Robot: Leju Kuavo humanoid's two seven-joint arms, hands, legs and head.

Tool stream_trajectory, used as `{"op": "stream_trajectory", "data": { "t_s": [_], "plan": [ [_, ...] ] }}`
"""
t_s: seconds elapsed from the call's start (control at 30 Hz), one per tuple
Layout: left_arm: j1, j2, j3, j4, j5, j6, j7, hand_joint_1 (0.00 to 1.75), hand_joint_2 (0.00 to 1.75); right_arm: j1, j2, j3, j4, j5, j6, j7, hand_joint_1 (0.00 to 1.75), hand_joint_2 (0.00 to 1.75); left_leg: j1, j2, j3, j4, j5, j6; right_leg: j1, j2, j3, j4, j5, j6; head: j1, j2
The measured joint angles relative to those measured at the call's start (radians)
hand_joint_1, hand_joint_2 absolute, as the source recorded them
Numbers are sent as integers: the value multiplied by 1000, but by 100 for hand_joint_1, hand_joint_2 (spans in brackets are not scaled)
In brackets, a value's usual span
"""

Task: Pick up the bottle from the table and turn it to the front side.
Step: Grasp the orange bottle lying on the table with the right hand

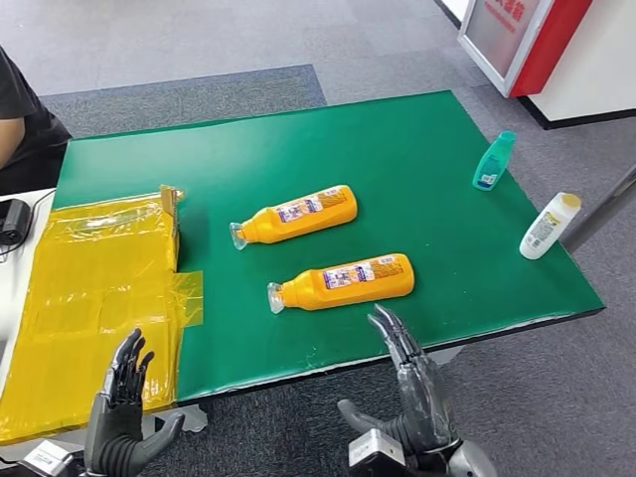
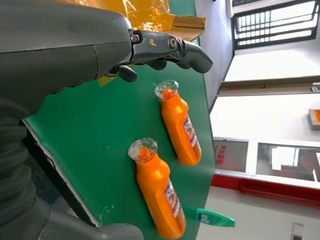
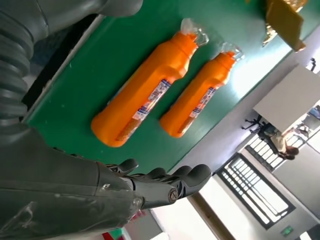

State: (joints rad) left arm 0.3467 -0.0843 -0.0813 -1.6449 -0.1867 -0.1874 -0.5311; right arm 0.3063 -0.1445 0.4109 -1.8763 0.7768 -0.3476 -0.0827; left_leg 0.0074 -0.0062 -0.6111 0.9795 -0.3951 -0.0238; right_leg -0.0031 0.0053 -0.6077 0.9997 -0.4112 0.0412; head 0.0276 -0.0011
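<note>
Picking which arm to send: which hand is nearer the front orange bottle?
Right. The right hand hovers at the table edge just below the front orange bottle; the left hand sits far off, by the yellow sheet.

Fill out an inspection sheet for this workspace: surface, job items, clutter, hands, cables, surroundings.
Surface: green mat over the table; yellow plastic sheet taped over its left part.
Job's things: two orange bottles lying on their sides, labels up, clear caps pointing left; near orange bottle just ahead of the right hand, far orange bottle behind it, apart.
Clutter: teal bottle and white bottle standing near the right edge.
Hands: left hand over the yellow sheet, holding nothing; right hand at the front edge, fingers extended, holding nothing.
Cables: a black one by the black device at far left.
Surroundings: grey carpet; a seated person at far left; red-and-white stand at upper right.
</note>
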Motion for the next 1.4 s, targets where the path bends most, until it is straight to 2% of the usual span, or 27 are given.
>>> {"op": "stream_trajectory", "data": {
  "t_s": [0.1,0.23,0.43,0.67,0.87,1.17,1.4],
  "plan": [
    [-16,6,2,2,-20,-5,6,0,175,-74,-11,-23,7,62,105,40,0,175,0,0,0,0,1,0,0,0,0,0,2,0,0,0],
    [-50,16,3,15,-31,-17,8,0,175,-236,-37,-39,71,125,271,98,0,175,0,1,0,0,4,0,0,0,-1,0,5,0,0,0],
    [-72,25,3,31,-36,-23,7,0,175,-401,-68,-38,174,146,369,139,0,175,0,0,-1,0,6,0,0,0,0,0,6,1,0,0],
    [-101,35,2,63,-42,-22,-6,0,175,-591,-103,3,366,81,521,206,0,175,0,0,-1,0,7,1,0,0,-1,0,7,1,0,0],
    [-121,41,-3,92,-44,-22,-9,0,175,-716,-113,53,515,74,555,219,0,175,0,0,-1,0,8,1,0,0,-1,0,7,1,0,0],
    [-126,46,-11,114,-44,-21,-9,0,175,-756,-118,88,585,74,561,224,0,175,0,0,-2,0,7,1,0,0,-1,0,7,1,0,0],
    [-151,50,-19,135,-44,-20,-19,0,175,-860,-119,162,711,43,683,215,0,175,0,0,-2,0,9,1,0,0,-1,0,9,1,0,0]
  ]
}}
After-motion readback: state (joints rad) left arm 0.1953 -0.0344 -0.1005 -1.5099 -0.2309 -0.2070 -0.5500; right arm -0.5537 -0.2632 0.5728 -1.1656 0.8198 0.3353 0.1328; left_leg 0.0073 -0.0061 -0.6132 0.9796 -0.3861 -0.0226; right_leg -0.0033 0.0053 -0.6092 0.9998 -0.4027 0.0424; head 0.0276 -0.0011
